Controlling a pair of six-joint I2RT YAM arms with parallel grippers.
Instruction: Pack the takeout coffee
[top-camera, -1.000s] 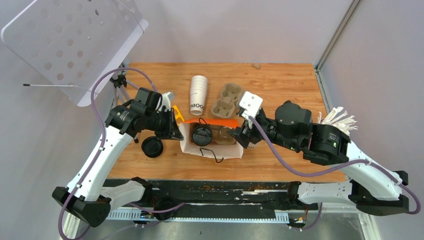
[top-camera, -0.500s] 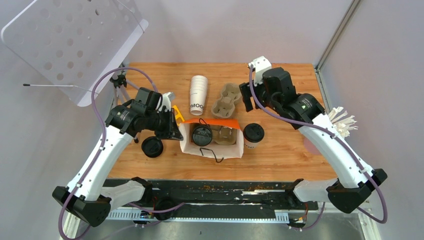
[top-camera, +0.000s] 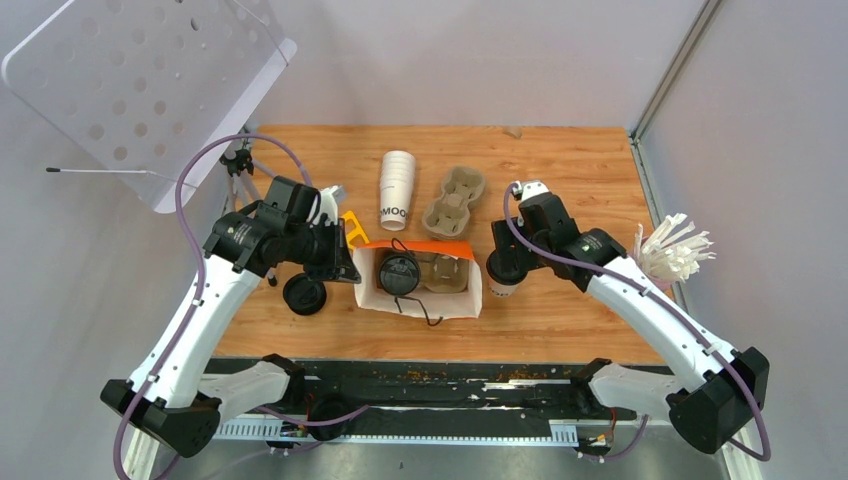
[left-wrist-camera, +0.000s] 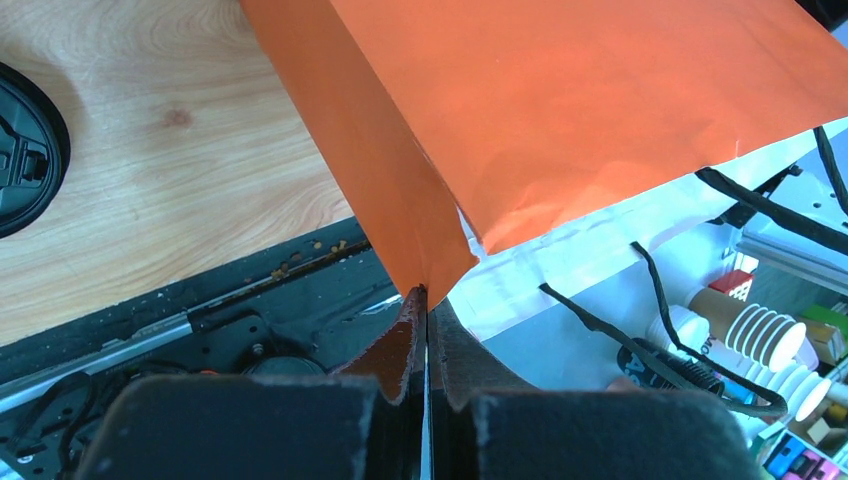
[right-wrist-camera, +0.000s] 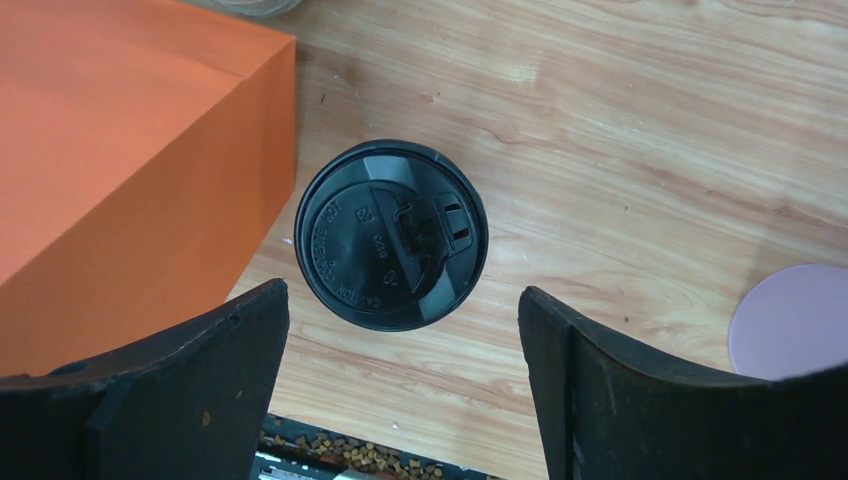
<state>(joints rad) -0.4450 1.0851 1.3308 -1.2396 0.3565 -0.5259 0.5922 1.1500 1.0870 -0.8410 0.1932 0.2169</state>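
Wooden table (right-wrist-camera: 650, 130): takeout coffee (right-wrist-camera: 390, 235) just beneath the parted right pincer (right-wrist-camera: 402, 300)

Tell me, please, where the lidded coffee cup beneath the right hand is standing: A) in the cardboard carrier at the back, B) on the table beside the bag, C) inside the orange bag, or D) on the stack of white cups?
B: the lidded cup stands on the bare wood of the table next to the orange bag, with the right hand open above it.
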